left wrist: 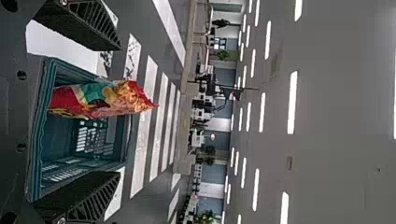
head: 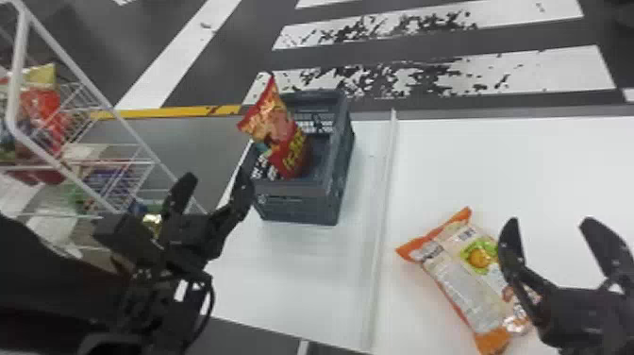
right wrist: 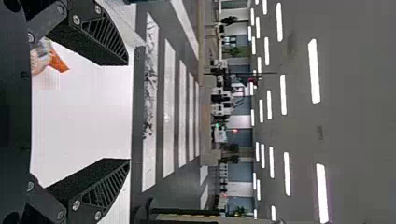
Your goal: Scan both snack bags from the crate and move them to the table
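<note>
Left pincer [head: 215, 181] and right pincer [head: 549, 224]: released. Red bag [head: 283, 134] leans in crate [head: 297, 203]; orange bag [head: 460, 274] lies near right on surface [head: 471, 160].

I note dark flooring [head: 226, 61], worn white stripes [head: 561, 66] across it, a white wire rack [head: 18, 71] at left, grey ceiling [left wrist: 336, 93], lit strip lights [left wrist: 293, 102], distant plants [left wrist: 223, 55].

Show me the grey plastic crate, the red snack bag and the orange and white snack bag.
Grey plastic crate [head: 297, 205], head view: near outer wall.
Red snack bag [head: 281, 133], head view: its middle.
Orange and white snack bag [head: 464, 278], head view: printed upper face.
</note>
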Controlling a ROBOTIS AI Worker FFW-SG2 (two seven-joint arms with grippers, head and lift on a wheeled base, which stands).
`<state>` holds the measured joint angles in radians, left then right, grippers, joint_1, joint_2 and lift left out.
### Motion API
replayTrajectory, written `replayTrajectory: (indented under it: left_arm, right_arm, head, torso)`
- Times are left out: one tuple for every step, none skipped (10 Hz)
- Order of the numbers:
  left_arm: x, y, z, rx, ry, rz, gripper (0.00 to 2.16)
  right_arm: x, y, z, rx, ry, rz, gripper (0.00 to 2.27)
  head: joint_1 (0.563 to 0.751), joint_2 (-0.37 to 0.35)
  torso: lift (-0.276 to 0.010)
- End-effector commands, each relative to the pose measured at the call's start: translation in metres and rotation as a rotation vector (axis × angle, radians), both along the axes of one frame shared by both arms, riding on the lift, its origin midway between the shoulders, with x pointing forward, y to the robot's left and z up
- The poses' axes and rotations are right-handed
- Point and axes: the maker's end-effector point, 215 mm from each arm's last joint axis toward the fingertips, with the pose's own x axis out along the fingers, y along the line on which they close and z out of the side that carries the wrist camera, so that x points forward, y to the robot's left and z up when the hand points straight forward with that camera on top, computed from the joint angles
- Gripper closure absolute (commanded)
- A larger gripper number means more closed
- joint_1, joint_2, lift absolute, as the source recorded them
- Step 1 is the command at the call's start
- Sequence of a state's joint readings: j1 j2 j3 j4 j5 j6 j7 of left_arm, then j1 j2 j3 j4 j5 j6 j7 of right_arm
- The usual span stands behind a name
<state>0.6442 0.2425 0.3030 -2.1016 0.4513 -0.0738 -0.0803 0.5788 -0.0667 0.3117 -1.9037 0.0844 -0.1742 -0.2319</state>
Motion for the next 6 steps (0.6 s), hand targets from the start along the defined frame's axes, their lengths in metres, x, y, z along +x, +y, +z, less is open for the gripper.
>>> replayTrajectory:
  left_arm:
    - [0.002,-0.006,0.001,-0.007,-0.004,-0.01,0.04]
    - [0.002,-0.007,-0.001,-0.01,-0.002,-0.012,0.04]
    - [0.002,-0.007,-0.002,-0.01,0.0,-0.013,0.04]
    - [0.001,-0.007,-0.003,-0.01,0.003,-0.012,0.04]
    - [0.0,-0.006,-0.004,-0.01,0.005,-0.01,0.04]
    - [-0.001,-0.006,-0.005,-0.013,0.005,-0.009,0.04]
  right_arm:
    - [-0.001,0.006,-0.007,-0.017,0.028,0.012,1.3]
    - [-0.005,0.02,-0.003,-0.062,0.016,0.021,2.21]
    - [-0.013,0.041,0.003,-0.104,-0.01,0.063,2.25]
    - [-0.019,0.059,0.0,-0.109,-0.004,0.096,2.25]
    - [-0.02,0.07,-0.021,-0.137,0.058,0.127,2.25]
    - [-0.021,0.08,-0.039,-0.126,0.107,0.145,2.25]
  head:
    - [0.695,0.35]
    - [0.695,0.35]
    - [0.695,0.35]
    - [0.695,0.35]
    - [0.695,0.35]
    - [0.695,0.35]
  torso:
    - [-0.087]
    - [-0.087]
    - [-0.087]
    - [-0.087]
    - [-0.087]
    - [-0.087]
